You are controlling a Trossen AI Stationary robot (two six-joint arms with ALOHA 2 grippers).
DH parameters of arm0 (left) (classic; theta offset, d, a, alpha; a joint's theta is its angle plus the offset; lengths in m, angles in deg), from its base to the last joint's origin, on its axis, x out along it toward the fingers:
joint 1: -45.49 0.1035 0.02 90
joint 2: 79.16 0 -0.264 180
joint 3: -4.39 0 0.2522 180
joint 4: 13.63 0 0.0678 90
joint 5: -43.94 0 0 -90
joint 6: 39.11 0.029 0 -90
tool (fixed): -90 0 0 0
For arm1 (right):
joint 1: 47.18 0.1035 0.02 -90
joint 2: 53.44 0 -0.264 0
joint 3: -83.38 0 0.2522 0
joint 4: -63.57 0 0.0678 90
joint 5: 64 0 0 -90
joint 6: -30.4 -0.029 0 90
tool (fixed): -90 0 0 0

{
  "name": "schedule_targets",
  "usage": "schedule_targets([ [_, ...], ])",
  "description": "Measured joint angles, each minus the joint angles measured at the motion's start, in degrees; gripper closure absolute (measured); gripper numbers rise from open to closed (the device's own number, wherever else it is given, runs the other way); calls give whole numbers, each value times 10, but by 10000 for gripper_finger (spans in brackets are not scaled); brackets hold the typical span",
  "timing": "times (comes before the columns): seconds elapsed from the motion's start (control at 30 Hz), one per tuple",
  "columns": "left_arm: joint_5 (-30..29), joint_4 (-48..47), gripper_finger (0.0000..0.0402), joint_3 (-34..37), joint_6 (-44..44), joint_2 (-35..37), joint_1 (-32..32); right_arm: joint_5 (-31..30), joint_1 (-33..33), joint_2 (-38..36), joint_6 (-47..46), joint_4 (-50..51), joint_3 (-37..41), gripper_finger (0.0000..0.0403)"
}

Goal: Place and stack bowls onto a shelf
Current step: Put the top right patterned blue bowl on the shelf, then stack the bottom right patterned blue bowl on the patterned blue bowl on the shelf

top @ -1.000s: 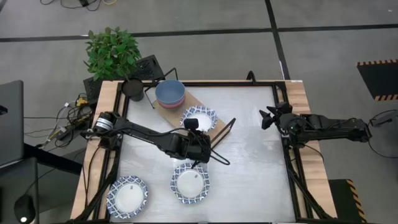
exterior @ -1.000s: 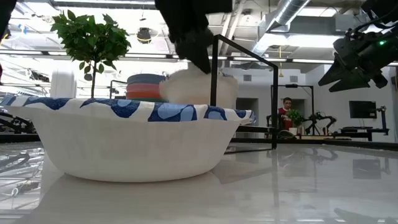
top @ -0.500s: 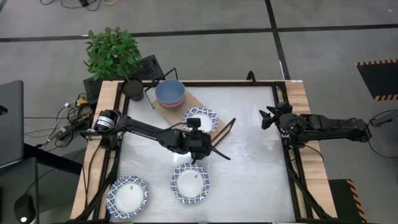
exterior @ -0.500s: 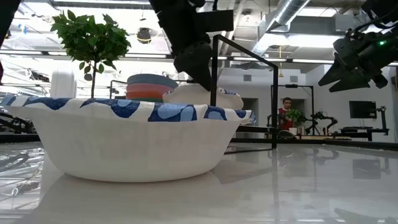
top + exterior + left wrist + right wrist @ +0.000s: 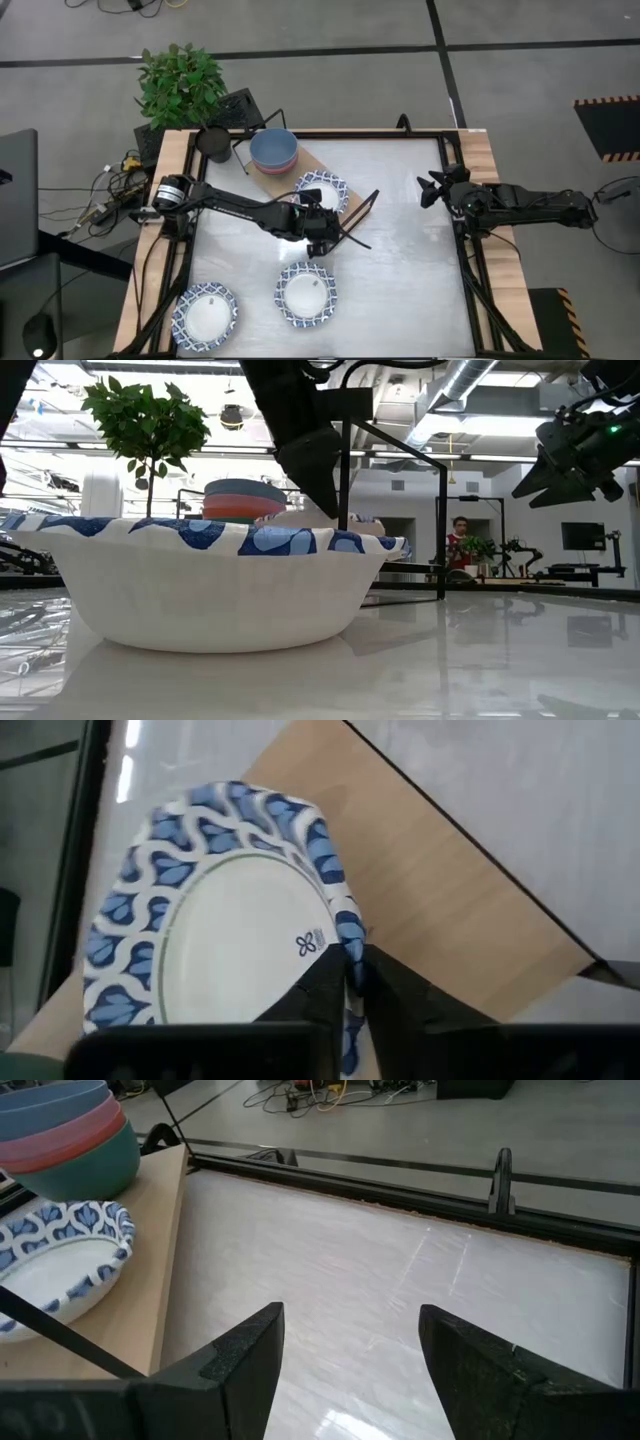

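Left claw [image 5: 352, 960] pinches the rim of a patterned bowl [image 5: 225, 910] — blue-and-white scrolls, white centre — on the shelf [image 5: 450, 910].

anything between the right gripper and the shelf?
No. Bare tabletop lies between the right gripper and the shelf, in the high view.

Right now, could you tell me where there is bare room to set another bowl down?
The tabletop is bare between the shelf and the right gripper. The shelf is crowded: stacked bowls, then the patterned bowl pinched by the left gripper.
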Motion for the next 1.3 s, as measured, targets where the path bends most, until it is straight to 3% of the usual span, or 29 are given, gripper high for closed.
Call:
schedule_targets([
  [0.33,-12,-6,258,-7,-15,0,-9,0,0,0,0,0,0,143],
  [0.47,-12,-48,248,-44,-19,0,-21,0,0,0,0,0,0,143],
  [0.67,-12,-196,247,-127,-52,0,-49,0,0,0,0,0,0,143],
  [0.8,-12,-317,247,-172,-169,0,-68,1,0,0,0,0,0,143],
  [0.97,41,-440,247,-195,-370,0,-104,1,0,0,0,0,0,143],
  [1.1,87,-498,247,-192,-445,0,-152,1,0,0,0,0,0,143],
  [1.3,82,-511,247,-186,-556,0,-241,1,0,0,0,0,0,143],
])
